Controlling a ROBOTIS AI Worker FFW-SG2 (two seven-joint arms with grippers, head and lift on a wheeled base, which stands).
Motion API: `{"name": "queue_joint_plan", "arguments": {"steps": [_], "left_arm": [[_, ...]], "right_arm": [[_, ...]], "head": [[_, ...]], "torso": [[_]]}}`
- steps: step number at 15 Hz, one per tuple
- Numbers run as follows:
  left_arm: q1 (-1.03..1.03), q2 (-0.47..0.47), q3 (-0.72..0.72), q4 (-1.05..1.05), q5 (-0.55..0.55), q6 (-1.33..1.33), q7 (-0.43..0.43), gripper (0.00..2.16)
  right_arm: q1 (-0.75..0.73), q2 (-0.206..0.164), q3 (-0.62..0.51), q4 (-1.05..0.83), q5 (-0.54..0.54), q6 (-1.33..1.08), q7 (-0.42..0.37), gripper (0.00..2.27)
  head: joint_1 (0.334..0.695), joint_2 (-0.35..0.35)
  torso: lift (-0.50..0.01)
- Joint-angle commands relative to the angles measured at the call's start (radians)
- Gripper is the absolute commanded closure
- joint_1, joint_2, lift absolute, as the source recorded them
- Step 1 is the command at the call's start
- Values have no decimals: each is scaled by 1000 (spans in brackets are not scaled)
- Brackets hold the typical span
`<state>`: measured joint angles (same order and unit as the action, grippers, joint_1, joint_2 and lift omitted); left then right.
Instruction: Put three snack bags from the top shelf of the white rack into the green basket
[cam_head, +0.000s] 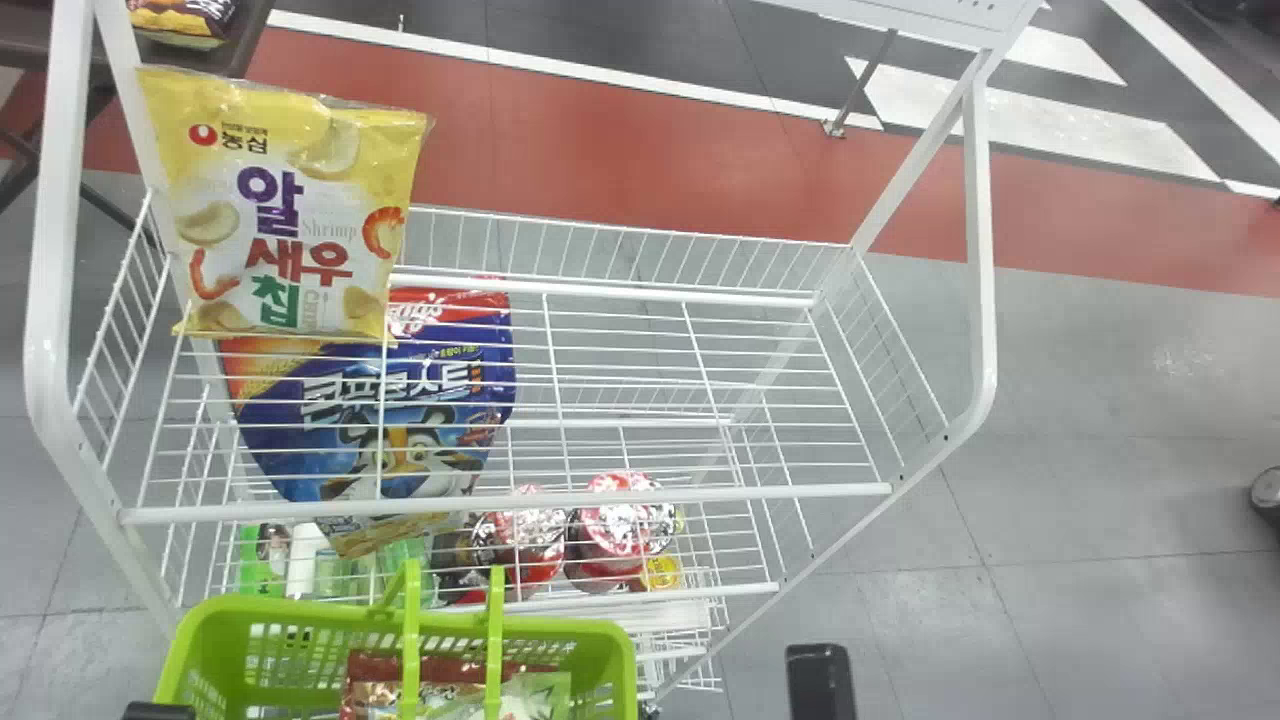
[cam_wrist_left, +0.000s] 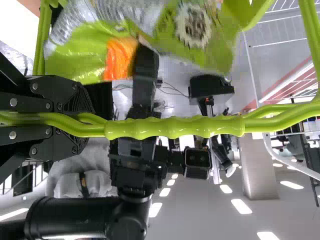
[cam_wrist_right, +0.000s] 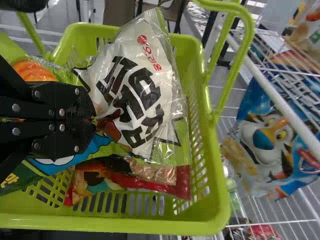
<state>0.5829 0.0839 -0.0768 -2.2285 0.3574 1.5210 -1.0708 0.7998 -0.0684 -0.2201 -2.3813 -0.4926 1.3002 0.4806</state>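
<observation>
The green basket (cam_head: 625, 665) stands at the bottom of the head view, before the white rack (cam_head: 500, 495), with several bags inside. A yellow shrimp chip bag (cam_head: 285, 215) stands at the left of the top shelf. In the left wrist view my left gripper (cam_wrist_left: 100, 122) is shut on the green basket handle (cam_wrist_left: 175, 127). In the right wrist view my right gripper (cam_wrist_right: 94, 119) is over the basket (cam_wrist_right: 212, 195), its fingers together at the edge of a white snack bag (cam_wrist_right: 142, 95). Below that bag lies a red snack bag (cam_wrist_right: 150, 182).
A large blue cereal bag (cam_head: 370, 420) shows through the top shelf's wires, on a lower level. Cups with red sides (cam_head: 620, 525) stand low in the rack. A black part of an arm (cam_head: 822, 685) juts in at the bottom edge, right of the basket.
</observation>
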Motion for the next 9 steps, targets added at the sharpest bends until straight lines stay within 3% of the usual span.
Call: {"name": "queue_joint_plan", "arguments": {"steps": [1,2,4,6,9], "left_arm": [[0,2,-1,-2,0,0,-1,2152],[2,4,-1,-2,0,0,-1,2152],[2,4,-1,0,-1,-3,-3,2152],[2,0,-1,0,-1,-3,0,2152],[2,4,-1,-2,-1,0,-1,2152]], "right_arm": [[-13,-4,38,22,65,-61,-40,2121],[-14,-5,38,25,80,-77,-56,2108],[-11,-7,38,25,85,-89,-57,1673],[4,-7,33,2,68,-95,-46,36],[19,-7,-4,-52,25,-89,-40,33]], "head": [[695,-350],[695,-350],[695,-350],[695,-350],[695,-350]], "torso": [[0],[0],[0],[0],[0]]}}
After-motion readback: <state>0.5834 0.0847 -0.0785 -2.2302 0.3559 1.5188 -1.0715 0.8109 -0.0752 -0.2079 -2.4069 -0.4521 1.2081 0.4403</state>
